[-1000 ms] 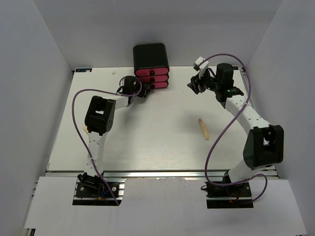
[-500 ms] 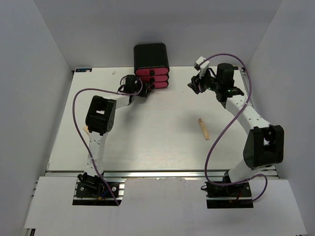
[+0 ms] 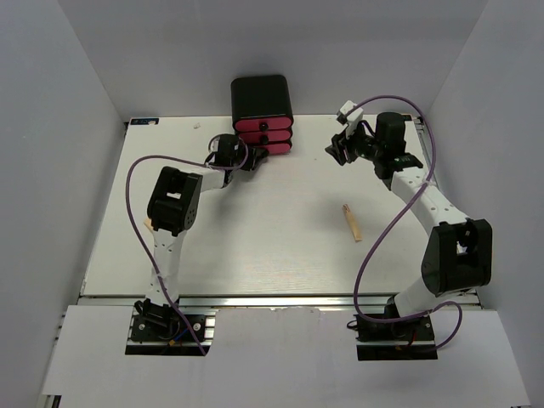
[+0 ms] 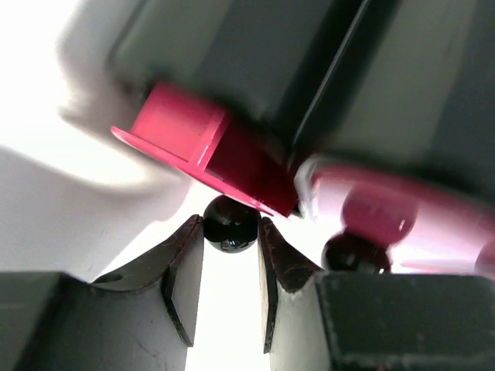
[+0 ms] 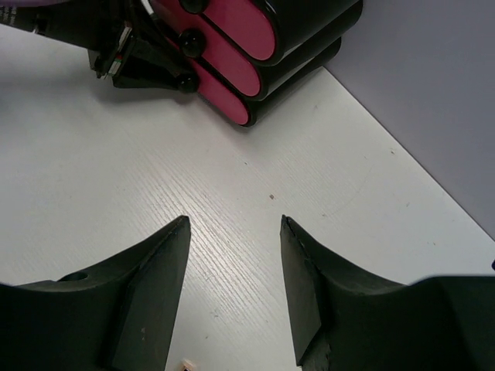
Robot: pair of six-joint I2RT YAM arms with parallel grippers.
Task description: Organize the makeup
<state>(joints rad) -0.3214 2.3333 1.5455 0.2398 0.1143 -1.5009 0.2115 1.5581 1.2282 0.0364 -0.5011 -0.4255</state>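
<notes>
White arms [image 3: 161, 255], black joints [image 3: 174, 200], purple cables [image 3: 127, 180]

The drawer box [image 3: 262, 110] blocks the table's [image 3: 255, 255] far edge. A beige stick [image 3: 352, 222] lies toward the right edge. Open tabletop, seemingly, runs along the near edge.

Beige stick [image 3: 351, 222]: slim, lying flat, slightly slanted, right of centre.

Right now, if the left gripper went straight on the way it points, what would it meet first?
The black knob of the lowest pink drawer: it sits between the tips of the left gripper's fingers. Behind it is the drawer front. Whether the fingers press the knob, I cannot tell.
</notes>
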